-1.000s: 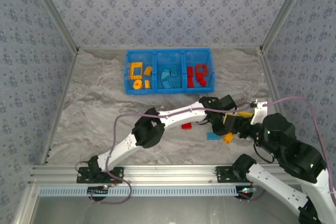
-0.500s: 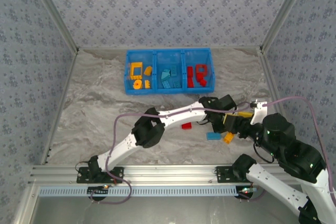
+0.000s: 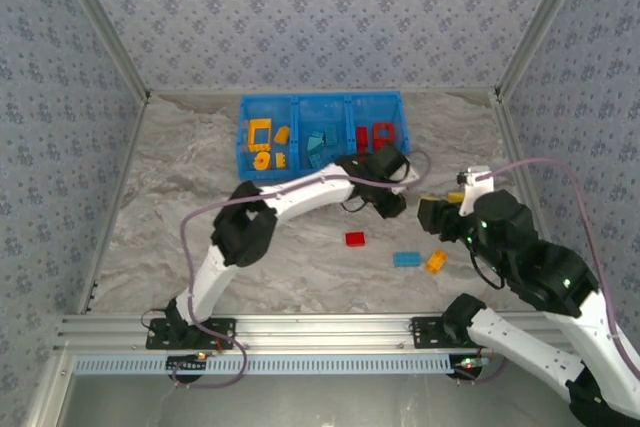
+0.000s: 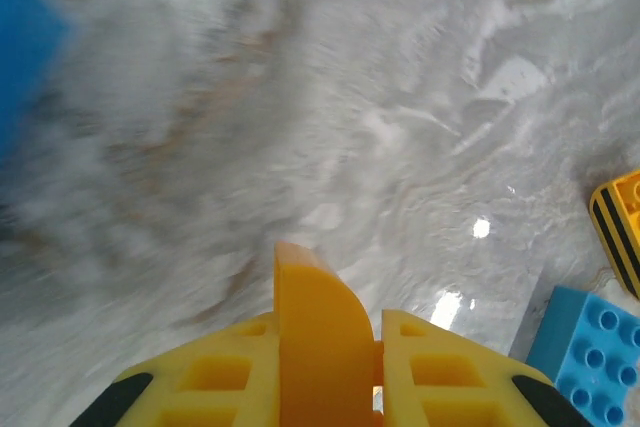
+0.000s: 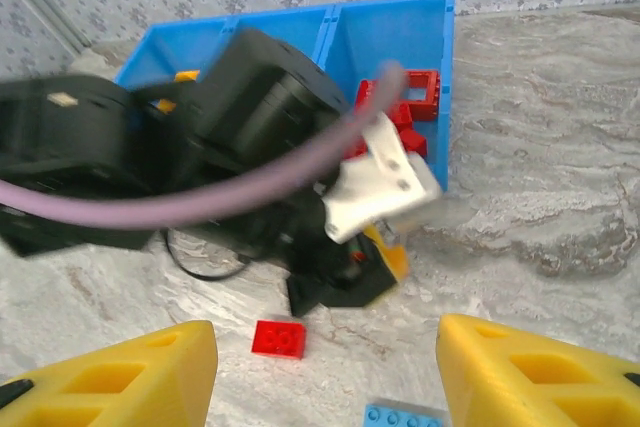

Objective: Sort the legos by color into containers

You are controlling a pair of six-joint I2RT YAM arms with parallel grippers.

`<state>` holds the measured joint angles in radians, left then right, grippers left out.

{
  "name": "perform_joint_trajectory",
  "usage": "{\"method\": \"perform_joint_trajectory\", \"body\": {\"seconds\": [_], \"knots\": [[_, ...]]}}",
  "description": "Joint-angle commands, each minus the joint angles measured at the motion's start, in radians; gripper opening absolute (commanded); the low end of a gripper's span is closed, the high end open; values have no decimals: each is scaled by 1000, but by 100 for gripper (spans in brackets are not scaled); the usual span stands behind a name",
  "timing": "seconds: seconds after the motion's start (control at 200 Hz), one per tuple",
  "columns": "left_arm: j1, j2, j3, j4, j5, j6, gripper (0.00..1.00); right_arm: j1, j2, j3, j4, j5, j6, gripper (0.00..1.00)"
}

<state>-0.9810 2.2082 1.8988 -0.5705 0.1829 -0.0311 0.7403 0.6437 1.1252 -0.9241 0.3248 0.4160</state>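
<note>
1. The left gripper (image 3: pixel 386 190) has its fingers nearly closed on an orange brick (image 4: pixel 318 312), which is held edge-on
2. It hangs just before the blue bin (image 3: pixel 322 174) at the red end, and the yellow compartment (image 3: pixel 268 99) lies away to its left (two cells over)
3. The left arm reaches far forward, while the right gripper (image 5: pixel 325 342) is half open and empty, facing a loose red brick (image 5: pixel 280 338)

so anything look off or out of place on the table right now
Nothing spilled or damaged. Three bricks lie loose on the table, outside the blue bin: a red brick, a blue brick and an orange brick. Inside, colours look kept apart. The left hand grips an orange piece.
</note>
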Motion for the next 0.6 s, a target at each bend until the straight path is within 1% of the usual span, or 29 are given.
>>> {"method": "perform_joint_trajectory", "body": {"seconds": [0.0,0.105,0.185,0.27,0.33,0.4,0.48,0.555,0.595], "knots": [[62,-169,-109,50,-12,-93,14,40,42,15,82,51,-97,62],[142,-308,-241,52,-13,-134,14,126,97,-13,165,99,-135,62],[215,-415,-329,47,-20,-159,14,215,159,-24,240,142,-161,62],[289,-512,-396,21,-52,-172,14,310,244,-29,333,187,-197,63],[353,-561,-436,11,-59,-193,14,346,298,-38,419,191,-217,63],[434,-593,-472,14,-47,-218,14,377,356,-59,540,181,-251,63],[513,-596,-483,15,-37,-240,15,400,430,-60,661,180,-287,63],[583,-574,-482,37,-17,-274,15,407,519,-25,720,205,-299,63],[617,-550,-476,56,13,-292,15,408,565,2,736,217,-301,64]]}}
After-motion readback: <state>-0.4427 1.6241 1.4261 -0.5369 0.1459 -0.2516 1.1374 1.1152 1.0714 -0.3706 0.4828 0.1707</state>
